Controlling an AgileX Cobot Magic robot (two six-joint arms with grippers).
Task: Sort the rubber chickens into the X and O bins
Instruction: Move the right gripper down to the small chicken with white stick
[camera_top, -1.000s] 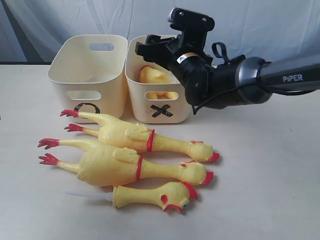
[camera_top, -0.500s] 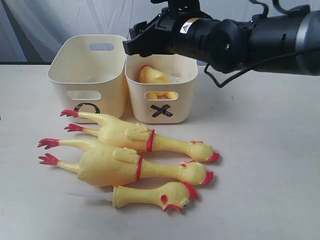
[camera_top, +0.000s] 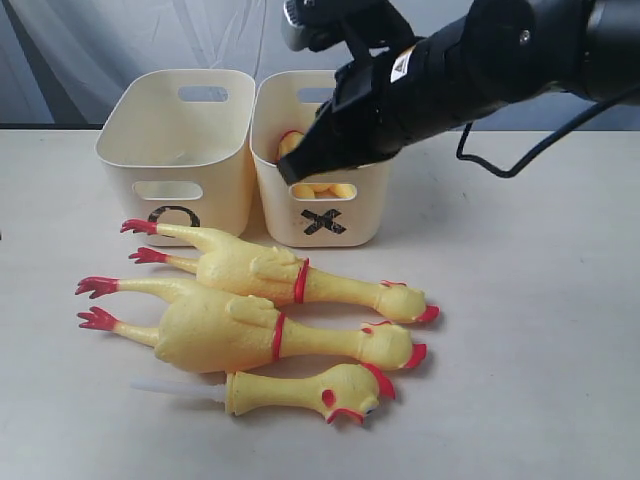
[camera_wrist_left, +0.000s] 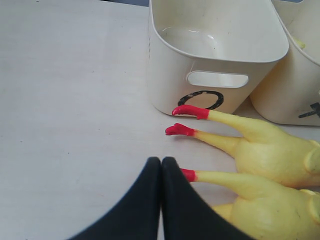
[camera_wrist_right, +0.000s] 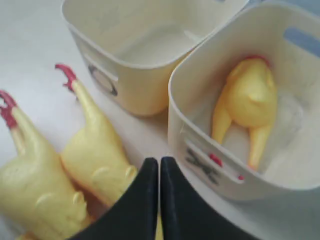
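Fully exposed only from right wrist: 1 chicken (camera_wrist_right: 247, 95) inside X bin (camera_wrist_right: 197, 95). Counted: 4 chickens (camera_top: 225, 335), 3 on table (camera_top: 520, 380); 2 bins. Left gripper (camera_wrist_left: 161, 162), right gripper (camera_wrist_right: 160, 162): jaws closed, empty.

Bin marks
A black O (camera_top: 173, 216) is showing on the left bin (camera_top: 140, 150), a black X (camera_top: 323, 222) on the right bin (camera_top: 278, 210); the arm sticker (camera_top: 400, 66) is showing nothing legible.

place: robot lab setup | evidence: bare pale table (camera_top: 540, 330), draped cloth backdrop (camera_top: 100, 50), black robot arm (camera_top: 500, 60)
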